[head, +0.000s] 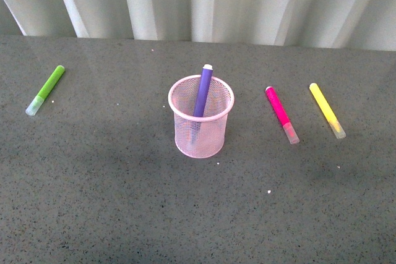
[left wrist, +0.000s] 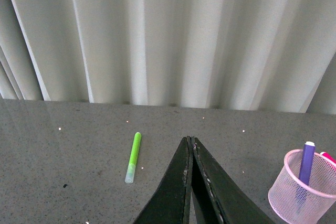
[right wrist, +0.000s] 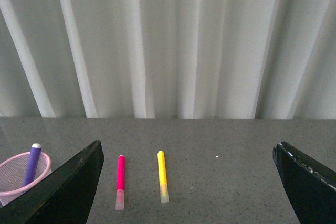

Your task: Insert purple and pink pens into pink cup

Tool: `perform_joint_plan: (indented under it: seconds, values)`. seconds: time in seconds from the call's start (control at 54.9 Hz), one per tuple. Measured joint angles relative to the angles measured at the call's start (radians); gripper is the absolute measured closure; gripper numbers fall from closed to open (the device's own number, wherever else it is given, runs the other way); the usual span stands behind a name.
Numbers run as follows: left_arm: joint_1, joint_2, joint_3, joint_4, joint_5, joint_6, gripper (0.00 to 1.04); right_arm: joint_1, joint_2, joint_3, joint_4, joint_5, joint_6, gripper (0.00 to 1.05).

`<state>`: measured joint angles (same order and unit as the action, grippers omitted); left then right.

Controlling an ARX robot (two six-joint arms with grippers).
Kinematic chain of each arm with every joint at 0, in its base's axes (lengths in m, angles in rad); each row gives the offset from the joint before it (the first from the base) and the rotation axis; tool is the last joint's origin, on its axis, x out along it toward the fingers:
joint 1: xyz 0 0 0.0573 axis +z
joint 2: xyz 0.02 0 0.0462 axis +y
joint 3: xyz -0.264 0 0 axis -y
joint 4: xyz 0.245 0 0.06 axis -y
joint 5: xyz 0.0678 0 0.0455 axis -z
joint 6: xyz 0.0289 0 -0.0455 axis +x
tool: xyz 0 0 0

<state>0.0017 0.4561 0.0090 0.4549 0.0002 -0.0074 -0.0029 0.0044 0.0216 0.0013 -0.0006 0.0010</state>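
Pale pleated curtain (head: 216,4) closes off the room behind the far edge of a dark grey speckled counter (head: 124,208), which carries a few white flecks and a soft sheen of light. Seen from the left wrist, the left jaws are pressed together, tip against tip, above the counter. Seen from the right wrist, the right jaws stand spread wide apart, also above the counter. The pink cup (head: 213,134) stands upright about midway across the counter. The purple pen (head: 202,91) is inside the cup, tilted, leaning on the far side of the rim, with its pale end rising above it. The pink pen (head: 279,110) lies flat on the counter toward the right edge, clear of the cup, its clear cap pointing toward the near edge. A yellow pen (head: 326,109) lies just beyond it toward the right edge, nearly parallel and apart from it. A lime-green pen (head: 46,89) lies flat well toward the left edge, its clear cap also toward the near edge.
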Motion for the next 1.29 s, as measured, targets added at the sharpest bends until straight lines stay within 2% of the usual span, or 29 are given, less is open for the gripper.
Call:
perform_joint_plan:
  seconds: [0.857, 0.984, 1.221, 1.276, 1.294]
  values:
    - [0.000, -0.282, 0.000, -0.278, 0.000, 0.000, 1.01, 0.000, 0.000, 0.000, 0.000, 0.000, 0.000, 0.07]
    - [0.000, -0.421, 0.000, -0.444, 0.000, 0.000, 1.01, 0.000, 0.000, 0.000, 0.000, 0.000, 0.000, 0.07]
    - [0.000, -0.452, 0.000, -0.454, 0.000, 0.000, 1.01, 0.000, 0.000, 0.000, 0.000, 0.000, 0.000, 0.07]
    - [0.000, -0.452, 0.000, -0.454, 0.000, 0.000, 0.94, 0.000, 0.000, 0.000, 0.000, 0.000, 0.000, 0.07]
    - [0.000, -0.452, 0.000, -0.454, 0.000, 0.000, 0.89, 0.000, 0.000, 0.000, 0.000, 0.000, 0.000, 0.07]
